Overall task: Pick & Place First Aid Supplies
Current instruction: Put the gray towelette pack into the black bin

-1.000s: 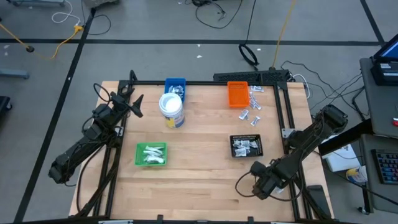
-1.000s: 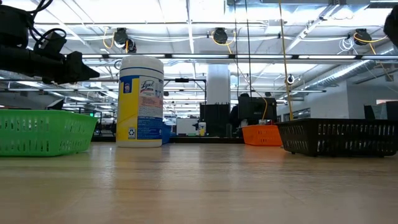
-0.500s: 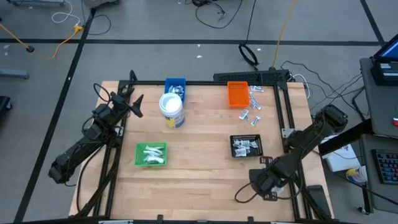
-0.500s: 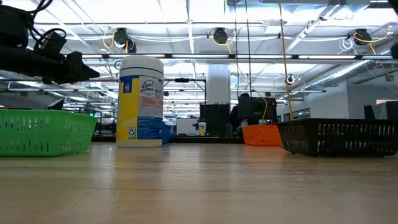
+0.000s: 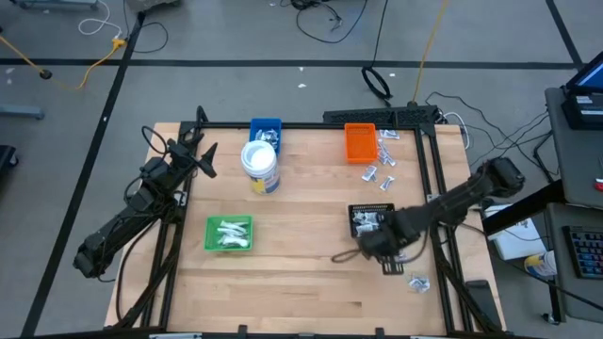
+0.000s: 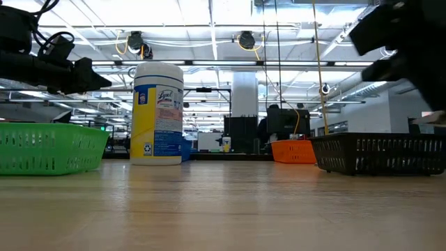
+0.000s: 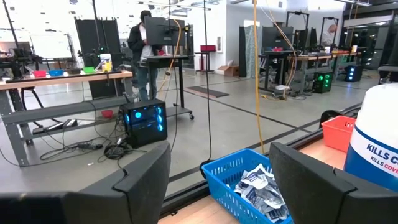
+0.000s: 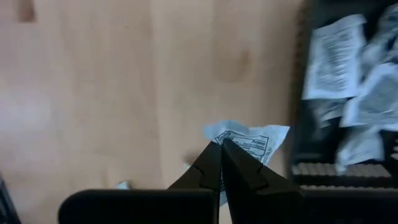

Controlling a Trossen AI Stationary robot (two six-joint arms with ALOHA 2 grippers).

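My right gripper point(image 8: 222, 146) points down, shut on a small white printed packet point(image 8: 252, 138), one of the first aid supplies. It hangs over the wood beside the black tray point(image 5: 374, 220), which holds more packets point(image 8: 339, 59). In the high view this gripper point(image 5: 366, 247) is just on the near side of that tray. More packets lie in the green tray point(image 5: 230, 234) and the blue tray point(image 7: 249, 186), and loose on the table point(image 5: 384, 162) beside the orange tray point(image 5: 360, 141). My left gripper point(image 7: 219, 152) waits open and level at the far left point(image 5: 205, 160), touching nothing. My right gripper pinches the packet by one edge point(image 8: 239, 142) between its two shut fingertips, coming from above and pointing down. The rest of the packet sticks out past the fingertips. It is lifted clear of the table, next to the black tray's wall point(image 8: 298, 93).
A white tub with a blue and yellow label point(image 5: 260, 165) stands upright at the far left centre, near the blue tray point(image 5: 266, 129). Black frame rails point(image 5: 435, 179) run along the table's sides. Bare wood point(image 5: 283, 282) spreads over the near half. A person stands in the room beyond point(image 7: 144, 43).
My right gripper has swung from the table's near right corner toward the black tray, rolling about its own pointing line as it went, and stays shut. In the low view its arm has come into sight at the top right.
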